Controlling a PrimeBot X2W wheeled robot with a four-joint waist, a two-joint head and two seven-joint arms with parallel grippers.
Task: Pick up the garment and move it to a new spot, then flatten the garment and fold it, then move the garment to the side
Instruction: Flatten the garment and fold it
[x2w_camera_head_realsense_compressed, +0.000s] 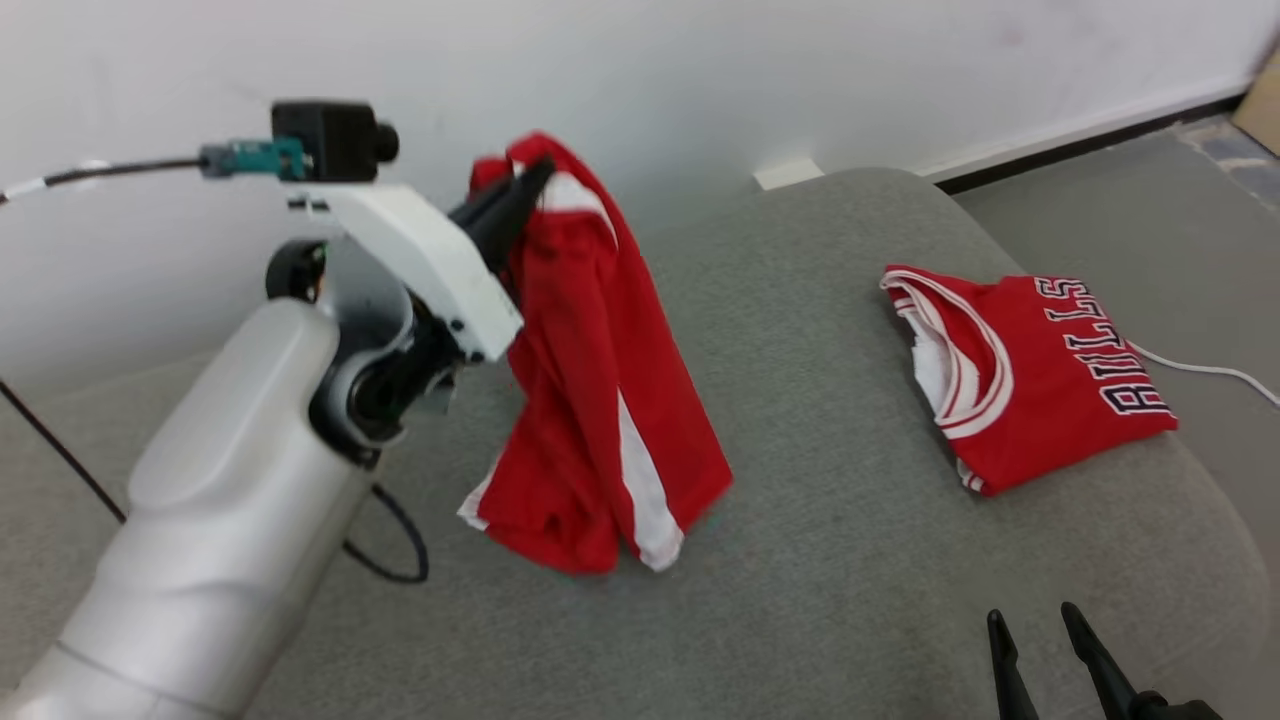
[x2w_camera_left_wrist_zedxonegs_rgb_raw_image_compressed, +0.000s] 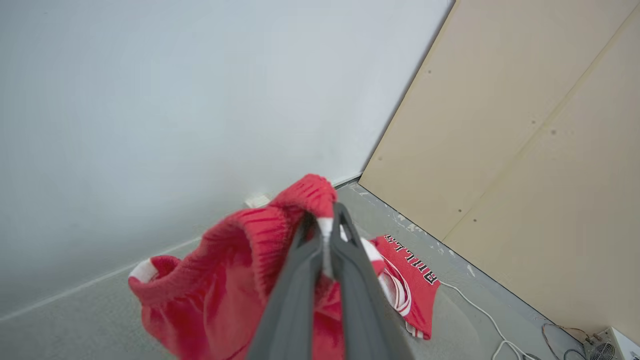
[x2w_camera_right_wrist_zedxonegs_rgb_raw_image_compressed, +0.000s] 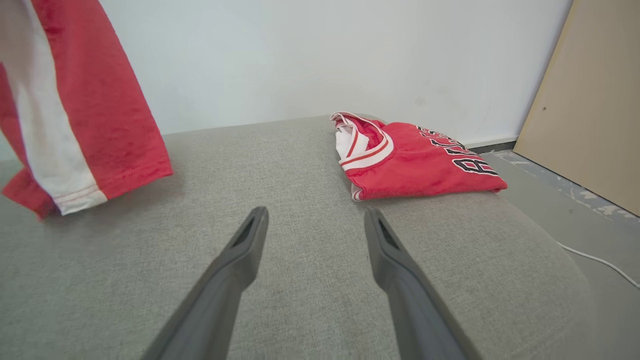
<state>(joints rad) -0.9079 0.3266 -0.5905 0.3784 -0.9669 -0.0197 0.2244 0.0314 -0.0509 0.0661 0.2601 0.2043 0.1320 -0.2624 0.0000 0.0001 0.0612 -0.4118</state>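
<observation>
**Left hand (x2w_camera_head_realsense_compressed: 528, 182) clamped on a hanging garment, right hand idle**

The left hand is seen raised and closed tight, its two dark fingers pinched on the ribbed waistband (x2w_camera_left_wrist_zedxonegs_rgb_raw_image_compressed: 310, 192) of the red garment (x2w_camera_head_realsense_compressed: 600, 400). The garment hangs straight down beneath that hand in a loose, bunched column with a white side stripe. Its lower hem is at or just above the grey cushioned surface (x2w_camera_head_realsense_compressed: 820, 520); which of the two cannot be told.

The right hand (x2w_camera_head_realsense_compressed: 1040, 625) is held low with its fingers spread and nothing between them. The hanging hem is ahead of it and to its left. A folded jersey (x2w_camera_head_realsense_compressed: 1040, 370) lies ahead of it and slightly to its right, well apart from the held garment.

The cloth is judged light, limp and prone to collapse into folds when lowered. The thick ribbed band is judged the firmest hold, less likely to slip than thin fabric. For flattening, a second hold at the far end of the band or at a hem corner is judged useful, so the cloth can be spread
</observation>
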